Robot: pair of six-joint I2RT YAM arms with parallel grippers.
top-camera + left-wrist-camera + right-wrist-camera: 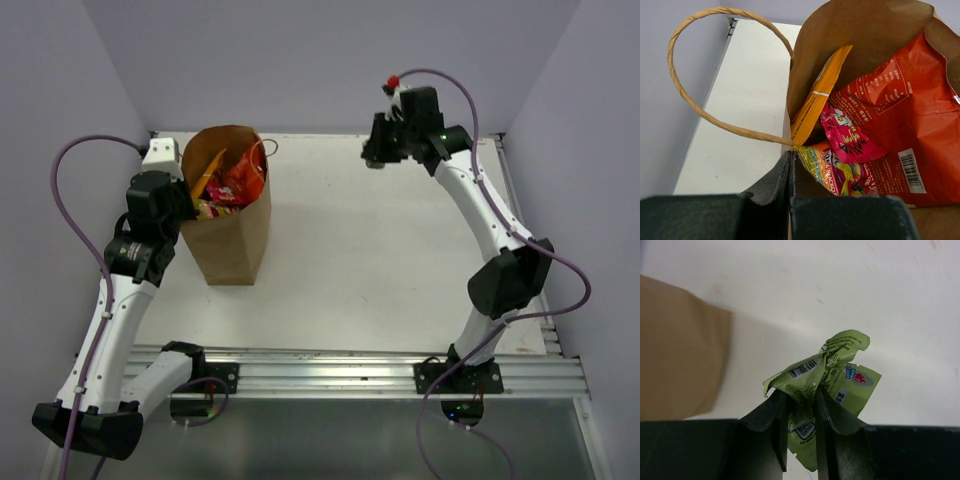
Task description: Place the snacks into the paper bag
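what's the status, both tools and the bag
Left tool shut on paper bag rim. Right tool shut on green packet, apart from the bag. Other snacks already inside. Nothing seen in the way.

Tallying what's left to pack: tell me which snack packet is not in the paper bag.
The green packet, pinched in the right gripper; the orange packet, red bag and pink packet sit inside the paper bag.

We see a white table (350, 250) with pale lavender walls (330, 60) at nine, twelve and three o'clock, and a metal rail (330, 366) at six.
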